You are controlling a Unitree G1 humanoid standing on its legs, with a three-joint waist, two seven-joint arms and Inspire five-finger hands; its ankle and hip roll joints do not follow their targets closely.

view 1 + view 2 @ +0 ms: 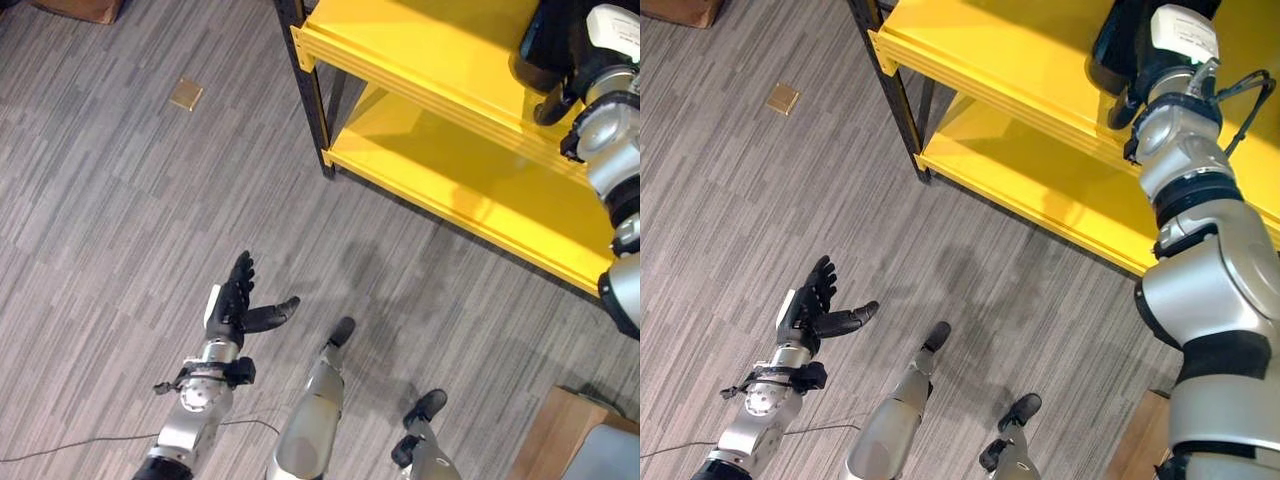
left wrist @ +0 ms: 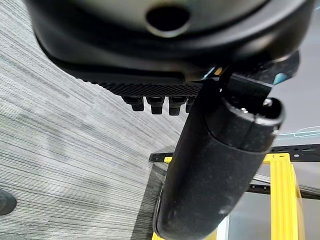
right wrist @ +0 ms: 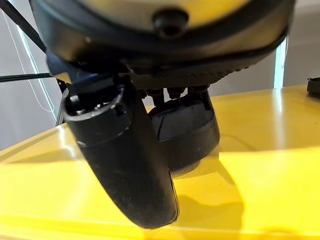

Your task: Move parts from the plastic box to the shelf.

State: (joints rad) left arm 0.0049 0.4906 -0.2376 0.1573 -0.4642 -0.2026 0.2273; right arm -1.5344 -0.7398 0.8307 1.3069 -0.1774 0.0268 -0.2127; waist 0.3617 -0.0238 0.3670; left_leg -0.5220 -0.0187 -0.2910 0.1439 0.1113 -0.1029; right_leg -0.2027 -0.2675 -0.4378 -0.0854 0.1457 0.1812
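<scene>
My right hand reaches onto the upper board of the yellow shelf. In the right wrist view a rounded black part rests on the yellow board just past the fingers, with the thumb standing straight in front of it. The thumb sticks out from the hand and is not closed on the part. My left hand hangs low over the grey floor at the lower left, fingers straight and thumb spread, holding nothing.
The shelf's lower yellow board lies below, with a black post at its corner. A small tan square lies on the floor. A wooden surface with a grey thing on it shows at the lower right.
</scene>
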